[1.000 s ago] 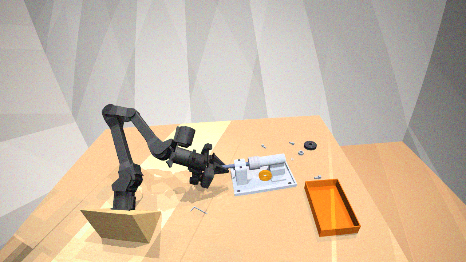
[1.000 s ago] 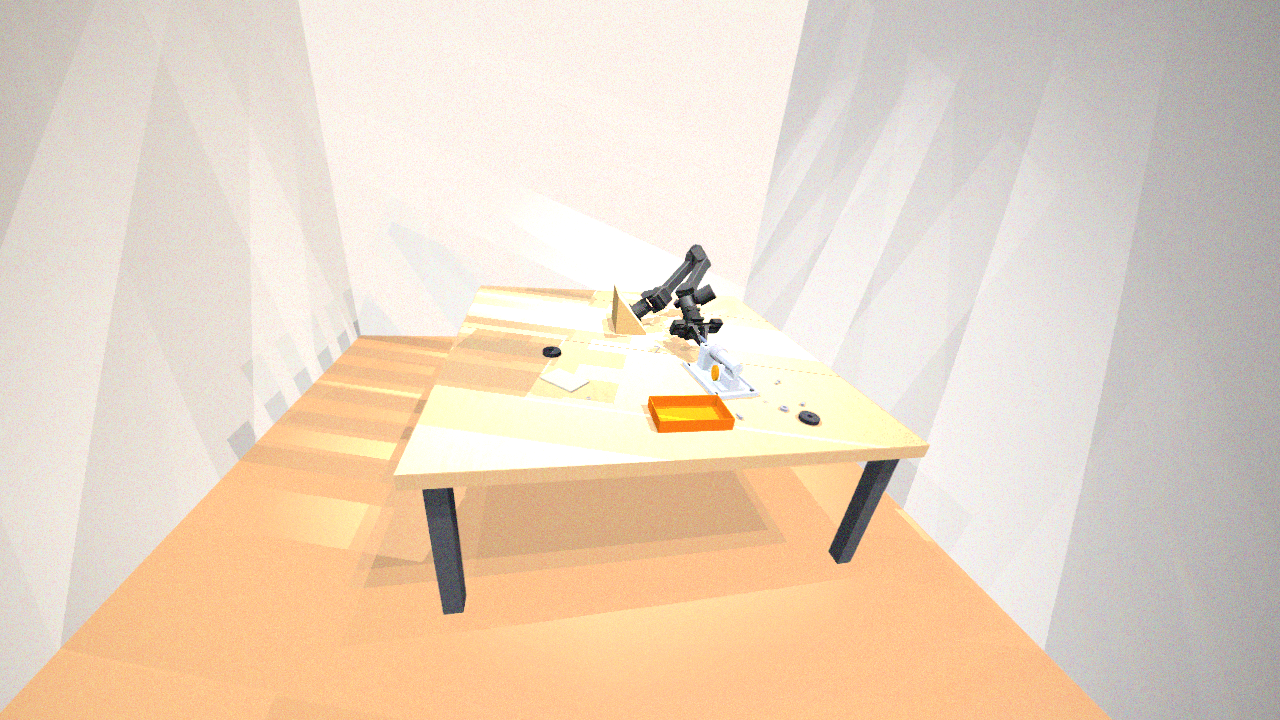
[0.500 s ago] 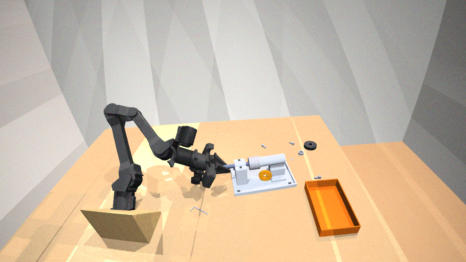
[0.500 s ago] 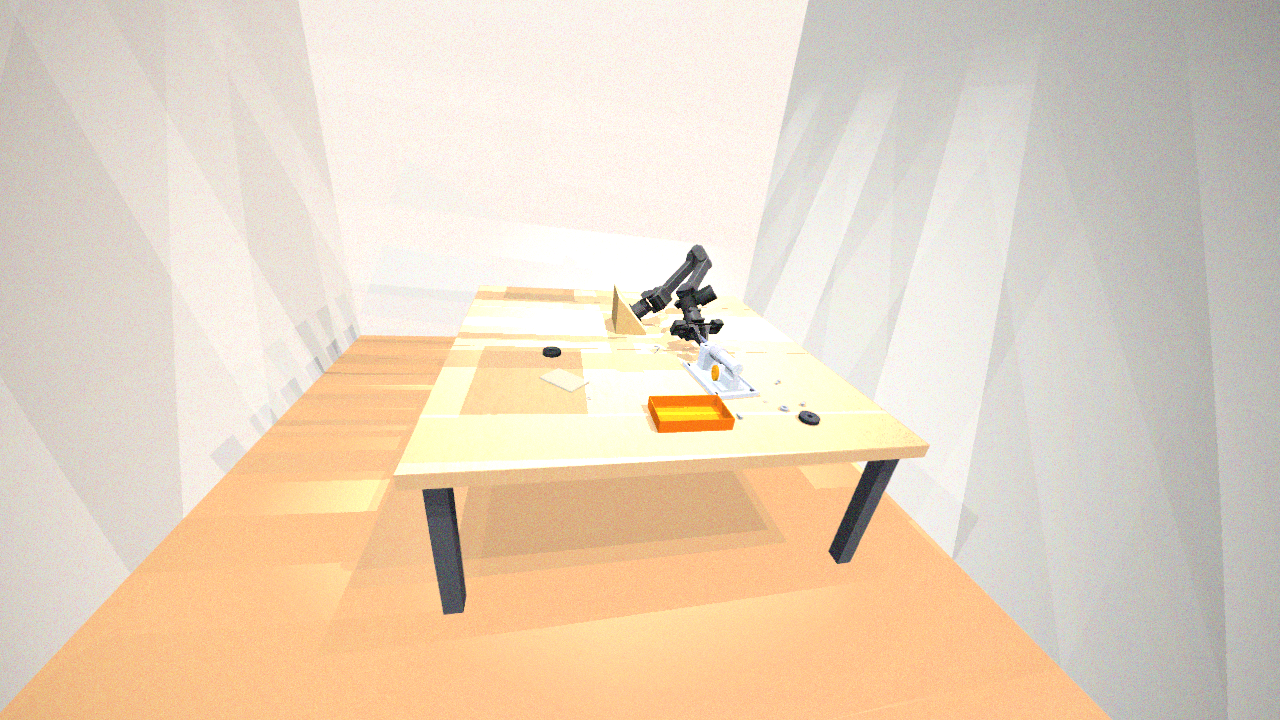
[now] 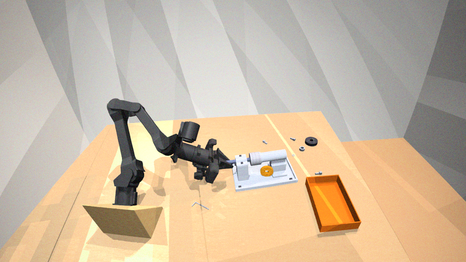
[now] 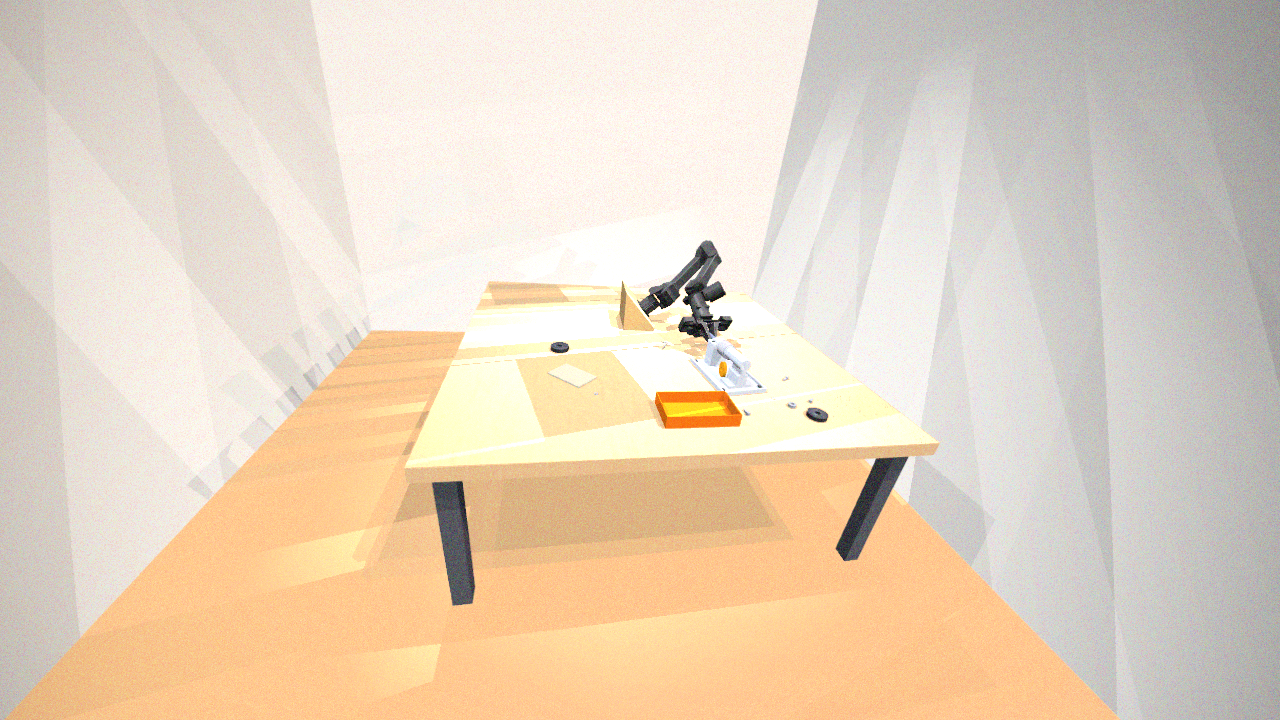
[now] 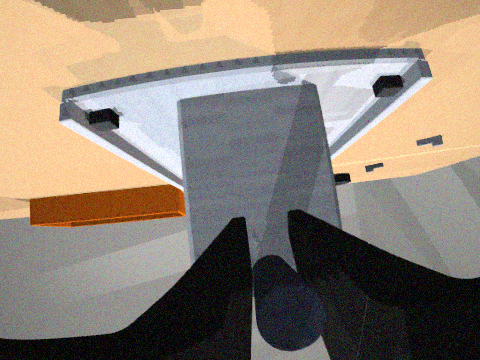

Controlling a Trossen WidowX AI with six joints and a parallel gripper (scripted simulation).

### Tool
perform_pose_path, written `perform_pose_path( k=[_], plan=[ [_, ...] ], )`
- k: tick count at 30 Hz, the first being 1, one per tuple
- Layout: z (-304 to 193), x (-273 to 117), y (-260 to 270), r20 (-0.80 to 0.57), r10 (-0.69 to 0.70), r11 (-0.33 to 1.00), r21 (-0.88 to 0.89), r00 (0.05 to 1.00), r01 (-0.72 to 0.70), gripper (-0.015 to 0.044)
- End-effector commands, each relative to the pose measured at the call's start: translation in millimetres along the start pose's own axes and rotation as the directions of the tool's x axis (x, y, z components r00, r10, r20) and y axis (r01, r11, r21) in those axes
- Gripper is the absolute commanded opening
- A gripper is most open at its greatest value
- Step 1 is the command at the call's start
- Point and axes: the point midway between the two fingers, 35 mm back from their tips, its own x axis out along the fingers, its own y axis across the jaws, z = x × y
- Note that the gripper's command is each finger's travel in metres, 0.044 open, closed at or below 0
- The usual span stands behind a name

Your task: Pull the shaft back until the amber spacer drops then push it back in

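My gripper (image 5: 230, 163) (image 7: 267, 226) is shut on the blue-grey shaft (image 5: 248, 159) (image 7: 289, 315), left of the front post (image 5: 242, 170) (image 7: 240, 150) in the top view. The shaft passes through the post to the pale ringed section (image 5: 255, 158) at the mouth of the white housing (image 5: 274, 155). Separate spacers there are hard to tell apart. The amber spacer (image 5: 262, 171) (image 6: 723, 368) is off the shaft, on its edge below the housing, over the white base plate (image 5: 260, 187). Its exact contact is unclear. The post hides the housing in the wrist view.
An orange tray (image 5: 340, 226) (image 6: 702, 421) (image 7: 105, 207) lies beyond the plate. A black ring (image 5: 314, 142) (image 6: 817, 414) and small hardware lie behind it. A hex key (image 5: 201, 206) lies in front of the arm. A wooden wedge (image 5: 117, 221) stands by the arm's base.
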Motion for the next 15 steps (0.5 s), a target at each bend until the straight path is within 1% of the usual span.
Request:
perform_pose_path(
  k=[1, 15],
  plan=[
    [-2.6, 2.3, -0.8, -0.003, 0.000, 1.000, 0.002, 1.000, 0.000, 0.0000],
    [-5.4, 6.9, -0.8, -0.004, 0.000, 1.000, 0.002, 1.000, 0.000, 0.0000]
  ],
)
